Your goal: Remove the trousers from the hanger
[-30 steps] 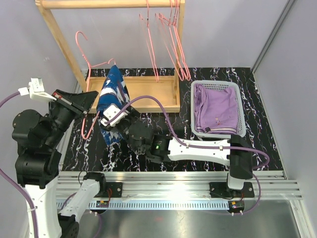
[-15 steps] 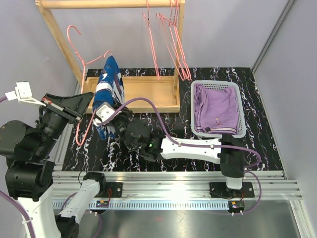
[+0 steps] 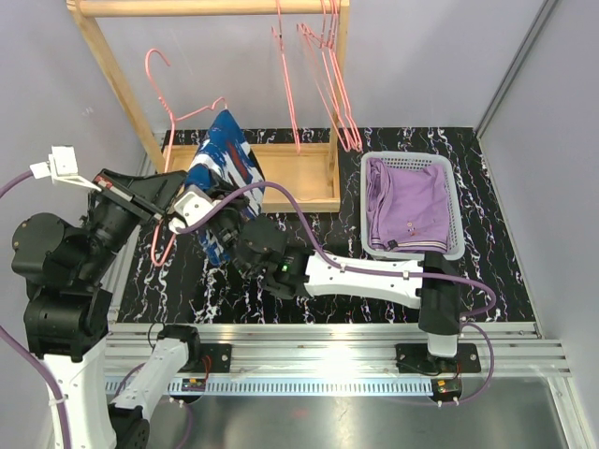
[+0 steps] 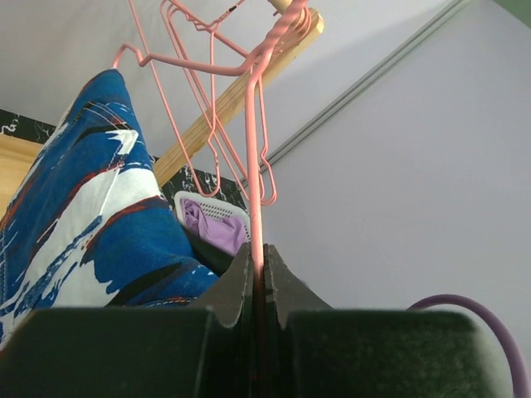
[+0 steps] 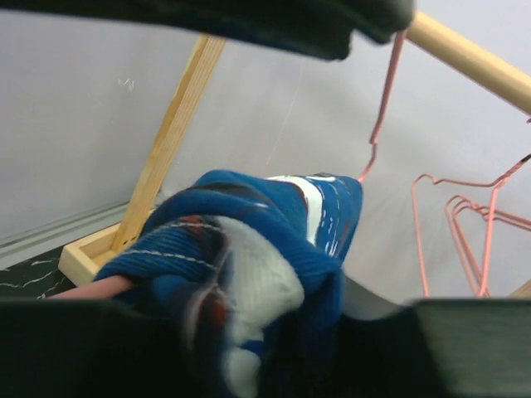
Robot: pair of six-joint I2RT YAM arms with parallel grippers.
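2 soft cloth garments show. We see the dark blue trousers, ribbed in texture with white and red splashes, draped over a thin pink wire hanger in front of the wooden rack, near its left post. The right gripper is closing on their bunched lower fold. The left gripper pinches the hanger's wire, its jaws closed with only the wire between them, just left of the cloth. The plain lilac trousers lie crumpled in a white slotted plastic basket right of the rack's base.
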